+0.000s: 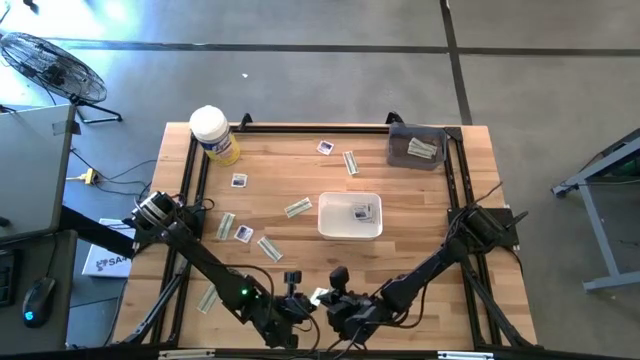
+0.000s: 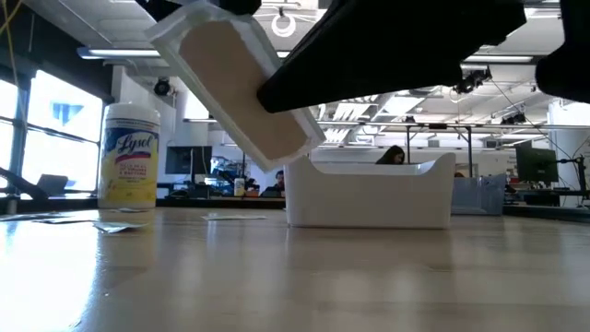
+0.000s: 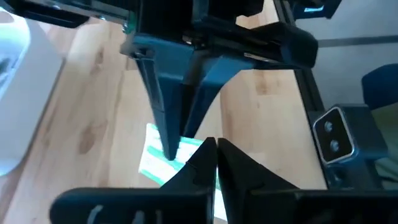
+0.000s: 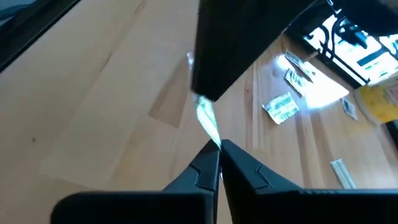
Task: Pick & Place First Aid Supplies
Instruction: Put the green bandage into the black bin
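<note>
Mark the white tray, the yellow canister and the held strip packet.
white tray (image 1: 349, 229): high view, near rim.
yellow canister (image 2: 128, 169): low view, label front.
strip packet (image 2: 241, 92): low view, flat face, hanging tilted above the table.

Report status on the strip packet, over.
Left gripper and right gripper both shut on one strip packet, lifted off the table's near edge. White tray beyond, path clear.
</note>
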`<state>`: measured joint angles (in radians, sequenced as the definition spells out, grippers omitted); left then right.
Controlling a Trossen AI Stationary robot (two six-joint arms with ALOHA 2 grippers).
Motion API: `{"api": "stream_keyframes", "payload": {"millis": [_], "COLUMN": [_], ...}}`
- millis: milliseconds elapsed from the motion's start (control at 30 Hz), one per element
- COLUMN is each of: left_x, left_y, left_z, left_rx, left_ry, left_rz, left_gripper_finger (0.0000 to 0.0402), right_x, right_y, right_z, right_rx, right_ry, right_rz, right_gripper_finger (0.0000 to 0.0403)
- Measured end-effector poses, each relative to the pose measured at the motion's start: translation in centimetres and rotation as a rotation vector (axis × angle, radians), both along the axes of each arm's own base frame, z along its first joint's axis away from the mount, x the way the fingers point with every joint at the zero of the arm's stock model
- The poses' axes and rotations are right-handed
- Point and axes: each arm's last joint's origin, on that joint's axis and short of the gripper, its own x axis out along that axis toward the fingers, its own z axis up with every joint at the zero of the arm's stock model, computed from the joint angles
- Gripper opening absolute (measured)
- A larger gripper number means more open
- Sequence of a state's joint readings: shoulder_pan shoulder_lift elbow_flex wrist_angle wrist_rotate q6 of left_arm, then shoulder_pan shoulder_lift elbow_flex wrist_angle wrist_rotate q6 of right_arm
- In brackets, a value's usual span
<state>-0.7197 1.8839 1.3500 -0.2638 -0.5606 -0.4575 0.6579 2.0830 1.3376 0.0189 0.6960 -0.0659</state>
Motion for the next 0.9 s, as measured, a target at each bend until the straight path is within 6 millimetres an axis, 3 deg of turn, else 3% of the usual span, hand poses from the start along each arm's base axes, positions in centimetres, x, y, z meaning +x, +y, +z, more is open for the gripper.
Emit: {"api": "stream_keyframes", "payload": {"millis": [233, 433, 700, 900], "left_x": [-1.0, -4.9, -7.2, -6.2], "left_y": [0.8, 1.9, 3.8, 5.5], "left_z": [2.5, 5.1, 5.1, 5.1], "left_rx": [0.021, 0.197, 0.367, 0.416], "left_ry": [-0.018, 0.000, -0.008, -0.008], "left_rz": [-0.031, 0.058, 0.271, 0.349], "left_gripper_finger": [0.0079, 0.0103, 0.0104, 0.0104], "right_x": [-0.1, -1.9, -4.7, -6.6], "right_y": [-0.6, -3.0, -10.1, -18.3], "right_z": [0.1, 3.3, 10.3, 13.1], "right_rx": [0.039, 0.101, 0.174, 0.126], "right_ry": [0.037, 0.129, 0.158, 0.272], "right_rz": [-0.028, -0.187, -0.468, -0.722], "right_gripper_finger": [0.0002, 0.0001, 0.0001, 0.0001]}}
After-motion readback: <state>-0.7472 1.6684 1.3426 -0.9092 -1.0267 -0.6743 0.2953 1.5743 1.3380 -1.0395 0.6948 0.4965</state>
